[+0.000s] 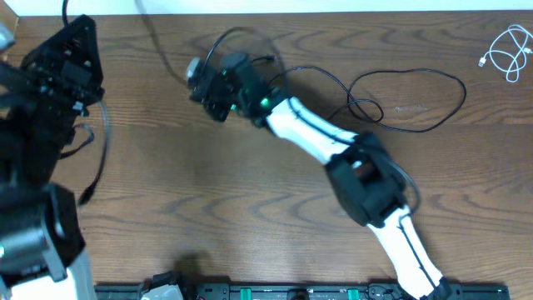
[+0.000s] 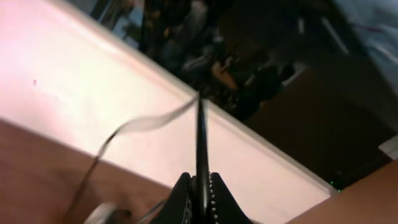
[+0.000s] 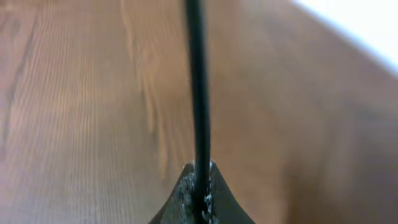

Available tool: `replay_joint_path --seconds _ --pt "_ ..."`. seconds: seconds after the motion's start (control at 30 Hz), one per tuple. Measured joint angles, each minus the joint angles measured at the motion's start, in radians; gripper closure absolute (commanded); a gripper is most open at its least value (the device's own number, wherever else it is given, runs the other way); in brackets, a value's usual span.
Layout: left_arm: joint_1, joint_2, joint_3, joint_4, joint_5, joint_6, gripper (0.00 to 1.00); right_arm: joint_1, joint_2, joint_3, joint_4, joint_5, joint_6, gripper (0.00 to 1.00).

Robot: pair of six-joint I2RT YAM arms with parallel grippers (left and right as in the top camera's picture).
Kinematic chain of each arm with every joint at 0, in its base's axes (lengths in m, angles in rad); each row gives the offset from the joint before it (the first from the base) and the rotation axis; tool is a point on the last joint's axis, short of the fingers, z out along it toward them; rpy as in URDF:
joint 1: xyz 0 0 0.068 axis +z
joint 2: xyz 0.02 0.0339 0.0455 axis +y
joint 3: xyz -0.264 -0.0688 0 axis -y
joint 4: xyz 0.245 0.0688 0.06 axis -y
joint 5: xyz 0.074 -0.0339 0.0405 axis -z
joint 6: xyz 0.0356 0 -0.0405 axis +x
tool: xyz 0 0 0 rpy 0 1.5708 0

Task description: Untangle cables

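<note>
Tabletop [image 1: 250, 192] bears black cable [image 1: 416, 75], nipped by left claw [image 2: 200, 186] and right claw [image 3: 199, 180].

The white cable [image 1: 510, 52] is short and thin. It lies gathered in a few loose, overlapping loops at the far right corner of the table, with a small plug poking out on its left side. It lies well apart from the other cable.

The black cable [image 1: 363, 103] is much longer. Right of centre it forms one wide, flat oval with a small loop crossing at its left end. From there it runs left and curls into another loop towards the far edge. One stretch [image 3: 196, 93] runs taut from the closed right gripper [image 3: 200, 171]. Another [image 2: 201, 143] rises straight from the closed left gripper [image 2: 200, 180].
</note>
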Motion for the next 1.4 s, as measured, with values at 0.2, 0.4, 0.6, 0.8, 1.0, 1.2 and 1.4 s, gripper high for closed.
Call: replay_joint_path --seconds 0.2,0.4,0.6,0.8,1.0,1.2,1.4 --pt "0.0 0.085 0.0 -0.011 0.082 0.0 0.93 -0.086 -0.28 0.002 -0.135 0.007 0.008 0.99" --pt "-0.025 0.177 0.0 -0.048 0.175 0.025 0.93 -0.182 -0.471 0.014 -0.375 0.009 0.011 0.99" --pt "-0.124 0.265 0.0 -0.084 0.225 0.094 0.93 -0.205 -0.518 0.014 -0.589 0.002 0.019 0.99" --pt "-0.236 0.335 0.0 -0.227 0.24 0.224 0.93 -0.206 -0.539 0.013 -0.786 -0.021 0.022 0.99" --pt "-0.277 0.428 0.0 -0.439 0.239 0.377 0.93 -0.264 -0.544 0.013 -0.888 -0.142 0.023 0.99" --pt "-0.288 0.524 0.0 -0.527 0.235 0.476 0.93 -0.351 -0.544 0.013 -0.816 -0.339 0.028 0.99" --pt "-0.374 0.545 0.0 -0.528 0.24 0.521 0.93 -0.318 -0.538 0.012 -0.657 -0.421 0.121 0.99"
